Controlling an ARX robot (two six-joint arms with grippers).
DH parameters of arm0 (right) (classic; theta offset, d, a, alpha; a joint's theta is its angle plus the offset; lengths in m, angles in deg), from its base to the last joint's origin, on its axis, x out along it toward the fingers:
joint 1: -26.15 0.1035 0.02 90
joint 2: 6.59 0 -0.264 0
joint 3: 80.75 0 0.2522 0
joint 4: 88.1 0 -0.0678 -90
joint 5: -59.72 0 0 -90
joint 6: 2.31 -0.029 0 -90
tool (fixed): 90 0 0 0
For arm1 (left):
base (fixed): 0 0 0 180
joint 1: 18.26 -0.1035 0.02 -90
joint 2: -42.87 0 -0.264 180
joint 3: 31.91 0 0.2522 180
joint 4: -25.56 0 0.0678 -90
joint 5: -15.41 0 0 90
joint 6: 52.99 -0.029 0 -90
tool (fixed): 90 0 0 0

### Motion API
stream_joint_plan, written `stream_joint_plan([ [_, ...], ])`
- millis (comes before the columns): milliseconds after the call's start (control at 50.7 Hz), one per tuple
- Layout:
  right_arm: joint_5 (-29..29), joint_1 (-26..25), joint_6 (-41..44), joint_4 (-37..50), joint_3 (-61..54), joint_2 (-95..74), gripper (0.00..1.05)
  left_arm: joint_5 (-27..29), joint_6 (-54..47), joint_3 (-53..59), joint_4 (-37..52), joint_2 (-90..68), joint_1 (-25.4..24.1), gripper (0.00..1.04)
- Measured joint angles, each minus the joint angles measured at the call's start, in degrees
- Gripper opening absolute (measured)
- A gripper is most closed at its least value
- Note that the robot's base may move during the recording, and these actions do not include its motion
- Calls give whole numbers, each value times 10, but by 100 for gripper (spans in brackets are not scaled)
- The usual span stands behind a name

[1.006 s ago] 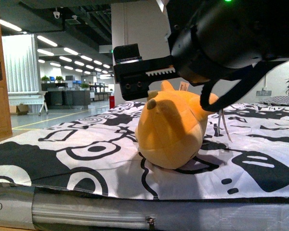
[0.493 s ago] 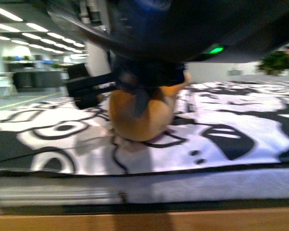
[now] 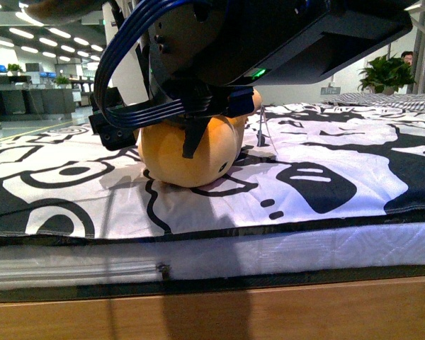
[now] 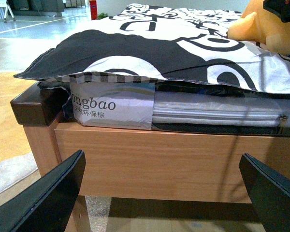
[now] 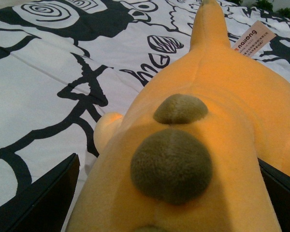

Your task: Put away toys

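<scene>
1. Here, my right hand (image 5: pixel 159 203) hangs over the plush toy (image 3: pixel 191 156), fingers (image 5: pixel 34 203) spread to either side of it; whether they press it I cannot tell.
2. The plush toy lies on the bed's black-and-white cover (image 3: pixel 326 177).
3. My left hand (image 4: pixel 162 193) is spread wide and empty, facing the wooden bed frame (image 4: pixel 159 159).

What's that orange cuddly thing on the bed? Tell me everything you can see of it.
The plush toy is soft, rounded and orange-yellow, with a fuzzy fabric look. Two olive-brown patches sit along its top, a small stub sticks out at one side, and a pink label shows near its narrow end. It lies on the black-and-white bedspread. The right claw stands open with a finger on either side of it; whether they touch it I cannot tell.
</scene>
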Motion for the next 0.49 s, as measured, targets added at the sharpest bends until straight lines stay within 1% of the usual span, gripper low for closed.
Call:
stream_joint_plan([
  [237, -7, -12, 0, -7, 4, -5, 73, 0, 0, 0, 0, 0, 0, 99],
  [493, -30, -26, 0, -11, 12, -5, 41, 0, 0, 0, 0, 0, 0, 99],
])
